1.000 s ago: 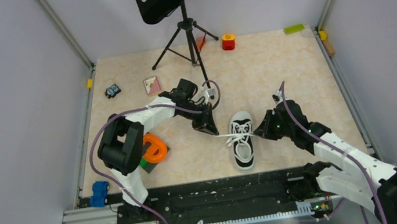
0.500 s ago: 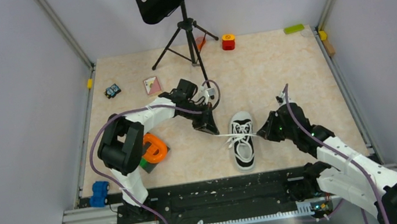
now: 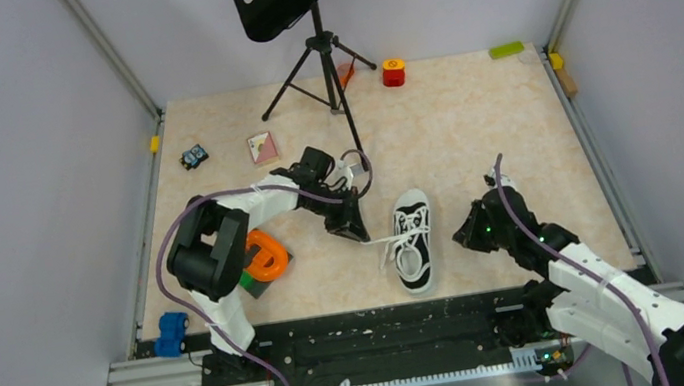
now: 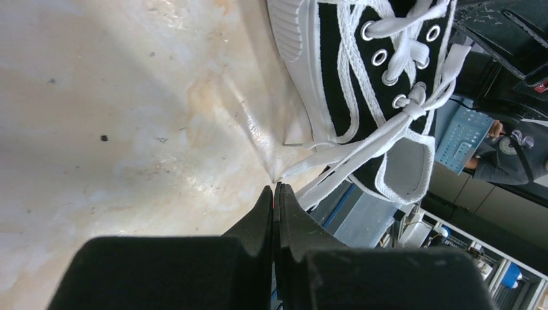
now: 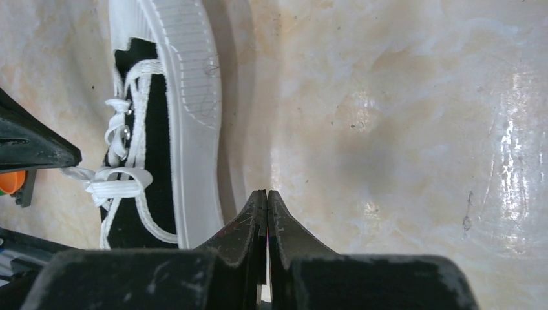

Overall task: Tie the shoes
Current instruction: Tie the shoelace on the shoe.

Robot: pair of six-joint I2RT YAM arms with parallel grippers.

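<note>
- Top external view: the black sneaker (image 3: 414,243) lies on the table (image 3: 490,122) between the two arms, with its white toe cap pointing away from their bases.
- The left gripper (image 3: 360,232) sits just left of it, fingers pressed together. In the left wrist view, a white lace (image 4: 359,139) seems pinched at their tips.
- The right gripper (image 3: 467,233) is clenched just right of the sole, with nothing visible between its fingers.

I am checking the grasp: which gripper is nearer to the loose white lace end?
Left. The left gripper pinches the lace end beside the shoe; the right gripper, shut on nothing, stands apart on the other side of the shoe.
</note>
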